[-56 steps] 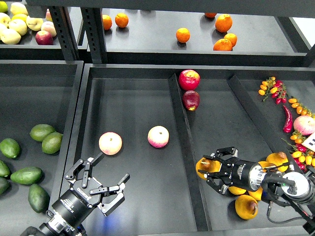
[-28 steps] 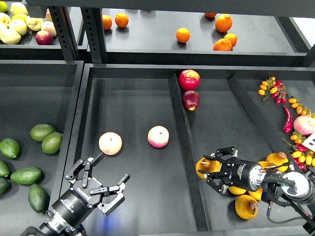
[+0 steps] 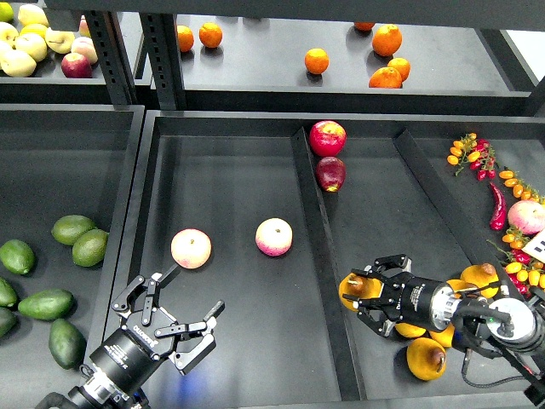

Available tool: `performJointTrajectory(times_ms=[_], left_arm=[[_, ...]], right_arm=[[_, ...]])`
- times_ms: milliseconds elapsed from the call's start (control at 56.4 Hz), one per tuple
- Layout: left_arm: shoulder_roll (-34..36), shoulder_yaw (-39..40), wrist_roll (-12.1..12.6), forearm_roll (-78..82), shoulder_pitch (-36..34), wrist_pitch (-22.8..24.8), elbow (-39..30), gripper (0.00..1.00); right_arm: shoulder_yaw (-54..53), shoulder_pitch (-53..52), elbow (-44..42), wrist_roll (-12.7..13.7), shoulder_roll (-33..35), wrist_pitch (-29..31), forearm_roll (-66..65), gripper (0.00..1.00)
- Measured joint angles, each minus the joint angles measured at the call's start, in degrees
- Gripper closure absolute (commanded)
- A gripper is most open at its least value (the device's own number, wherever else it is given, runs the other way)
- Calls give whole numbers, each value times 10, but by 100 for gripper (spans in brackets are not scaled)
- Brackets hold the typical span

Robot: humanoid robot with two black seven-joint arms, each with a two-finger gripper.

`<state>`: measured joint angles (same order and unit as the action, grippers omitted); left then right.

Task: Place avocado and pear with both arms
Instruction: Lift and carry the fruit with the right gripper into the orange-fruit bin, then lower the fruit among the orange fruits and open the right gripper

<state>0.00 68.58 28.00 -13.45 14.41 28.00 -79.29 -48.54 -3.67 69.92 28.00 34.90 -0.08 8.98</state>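
Head view shows the squat orange-yellow pear (image 3: 355,291) at lower right of the frame, held between the partly closed fingers of our right gripper (image 3: 375,294), as far as we can judge. It is held up over the left side of its compartment, near the dark divider rail (image 3: 328,281), with more orange-yellow pears (image 3: 426,358) crowded behind the gripper. The dark green elongated avocado (image 3: 65,342) lies at lower left, in the left tray among lighter, rounder green avocados (image 3: 89,247). Our left gripper (image 3: 170,319) hangs with fingers wide and holding nothing, above the middle tray's floor, near the avocado but across the tray wall from it. Two pink-yellow round peaches (image 3: 191,248) sit further up the middle tray, and two red apples (image 3: 328,137) lie near the top of the divider. We judge placing the pear down with the other pears to be the step in hand and the avocado untouched. The risks: a round pear may squirt out against the rail if the fingers hold it off-centre, or the wrist may nudge the neighbouring pears. On the left, we could clip the tray wall reaching over, or take a lighter avocado lying close by.
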Motion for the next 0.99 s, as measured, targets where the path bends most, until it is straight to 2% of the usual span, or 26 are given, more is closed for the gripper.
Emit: performJointTrajectory(times_ms=[142, 496, 850, 992], left_arm=[[0, -1, 0, 0, 0, 0, 0, 1], [0, -1, 0, 0, 0, 0, 0, 1], [0, 0, 0, 1, 0, 0, 0, 1], [0, 2, 0, 2, 0, 0, 0, 1]], right_arm=[[0, 0, 0, 0, -4, 0, -5, 41], [-11, -5, 3, 0, -9, -3, -3, 33], [-142, -27, 34, 0, -43, -7, 19, 30], [-216, -31, 35, 0, -99, -8, 21, 30]])
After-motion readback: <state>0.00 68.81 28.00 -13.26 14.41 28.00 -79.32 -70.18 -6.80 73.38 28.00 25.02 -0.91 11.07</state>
